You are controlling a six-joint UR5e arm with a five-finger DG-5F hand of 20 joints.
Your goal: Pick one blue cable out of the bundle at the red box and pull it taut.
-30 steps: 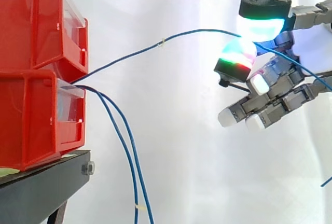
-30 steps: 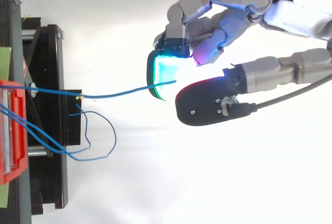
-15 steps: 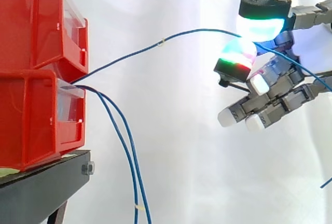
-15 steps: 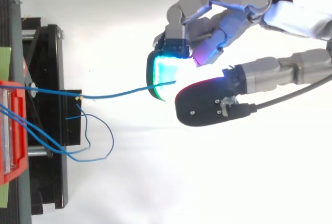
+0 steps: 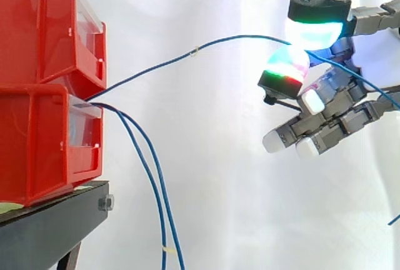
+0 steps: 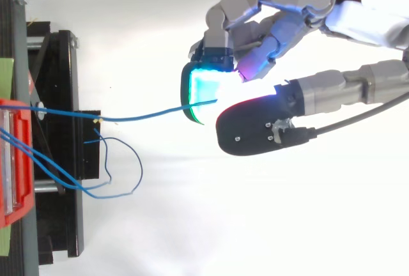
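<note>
Two red bins point(image 5: 44, 89) are stacked at the left on a black stand point(image 5: 56, 226). Blue cables come out of the lower bin's front. One blue cable point(image 5: 169, 64) rises in a shallow arc to the right and runs between two glowing pads of the hand point(image 5: 331, 95), which pinch it. From above, the same cable point(image 6: 140, 116) stretches from the bin point(image 6: 13, 161) to the hand point(image 6: 275, 27). Its loose end trails off past the hand at the right. Two other blue cables point(image 5: 156, 189) hang down slack from the bin.
A white curtain backs the scene. The slack cables loop point(image 6: 121, 174) in front of the black stand point(image 6: 64, 148). A small pale tag sits on the held cable point(image 5: 195, 50).
The hand and the held cable stay where they were. The slack hanging cables sway a little.
</note>
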